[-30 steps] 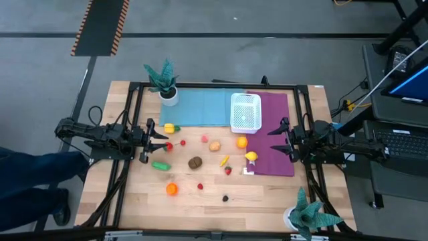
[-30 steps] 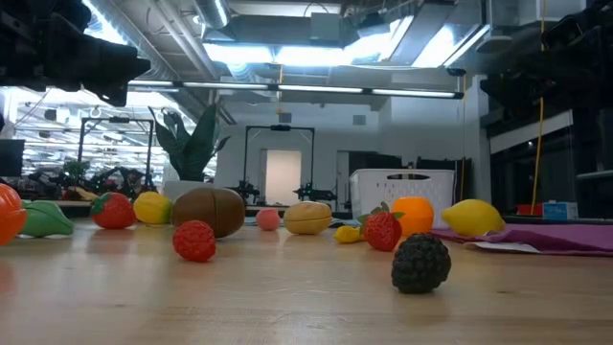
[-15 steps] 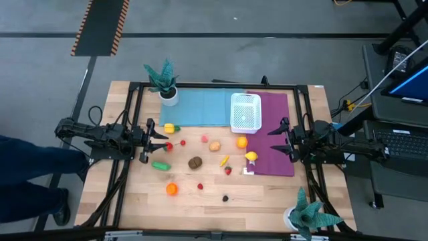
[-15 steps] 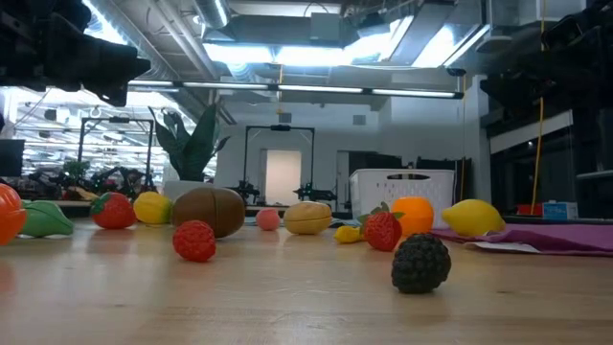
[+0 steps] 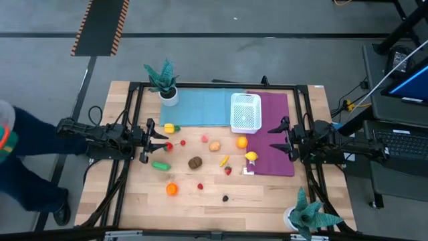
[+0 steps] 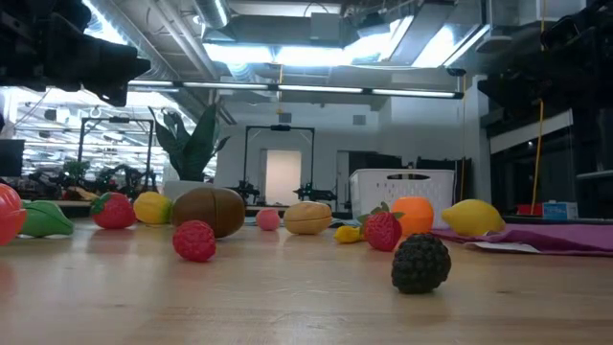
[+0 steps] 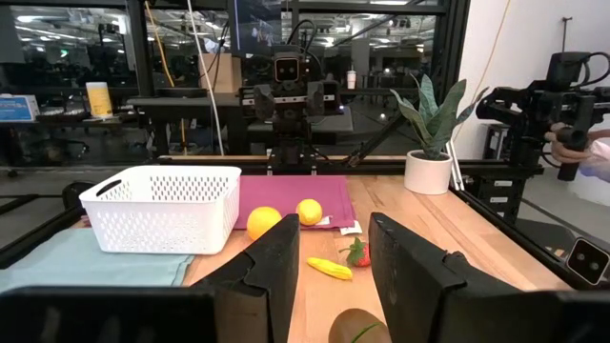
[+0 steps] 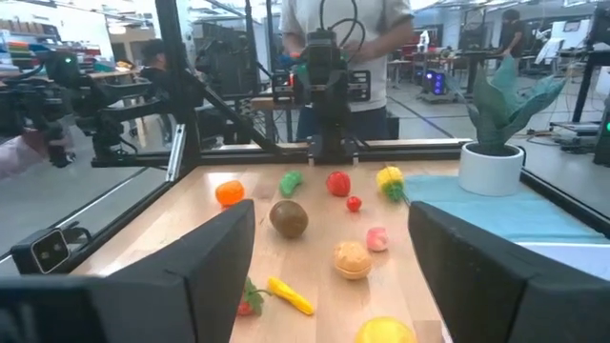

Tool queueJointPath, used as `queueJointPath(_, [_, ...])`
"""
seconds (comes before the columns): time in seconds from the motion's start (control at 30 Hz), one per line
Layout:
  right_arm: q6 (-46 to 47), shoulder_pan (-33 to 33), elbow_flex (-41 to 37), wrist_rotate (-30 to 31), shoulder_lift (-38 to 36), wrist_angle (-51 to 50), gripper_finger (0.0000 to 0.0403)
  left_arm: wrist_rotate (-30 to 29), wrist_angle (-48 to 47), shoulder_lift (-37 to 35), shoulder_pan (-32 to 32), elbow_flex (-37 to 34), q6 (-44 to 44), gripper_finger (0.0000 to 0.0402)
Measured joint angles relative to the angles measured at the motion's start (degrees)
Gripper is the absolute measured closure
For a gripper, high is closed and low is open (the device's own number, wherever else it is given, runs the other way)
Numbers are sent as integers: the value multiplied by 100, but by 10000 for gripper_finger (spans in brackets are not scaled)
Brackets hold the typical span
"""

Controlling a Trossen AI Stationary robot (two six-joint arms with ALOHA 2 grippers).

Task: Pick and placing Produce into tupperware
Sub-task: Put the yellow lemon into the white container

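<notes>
The produce lies scattered on the wooden table between my two grippers: a yellow piece (image 5: 170,127), a green one (image 5: 160,165), an orange (image 5: 172,189), a brown kiwi (image 5: 194,162), a lemon (image 5: 251,156), a strawberry (image 6: 382,230) and a dark berry (image 6: 421,263), among others. The tupperware (image 5: 245,112), a white perforated container, stands at the far side where the two mats meet. My left gripper (image 5: 162,138) hovers level at the table's left, open by a narrow gap (image 7: 332,229). My right gripper (image 5: 274,139) hovers level at the right, open wide (image 8: 332,214). Both are above the table and touch nothing.
A blue mat (image 5: 200,107) and a purple mat (image 5: 271,144) cover the far middle and right. Teal potted plants stand at the far left (image 5: 164,80) and near right (image 5: 309,213). Black frame rails (image 5: 130,120) run along the sides. A person (image 5: 20,154) stands beyond the left edge.
The person beyond the table's left edge has shifted toward the far side. Both arms and all the produce have kept still.
</notes>
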Motion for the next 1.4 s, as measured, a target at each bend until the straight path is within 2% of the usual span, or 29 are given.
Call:
queueJointPath(0.93, [202, 2, 0, 297, 1, 85, 124, -1, 16, 0, 2, 1, -52, 280])
queueJointPath(1.1, [370, 2, 0, 293, 2, 81, 124, -1, 44, -2, 1, 0, 406, 280])
queueJointPath(1.4, [474, 2, 0, 295, 1, 95, 124, -3, -69, 0, 2, -1, 359, 280])
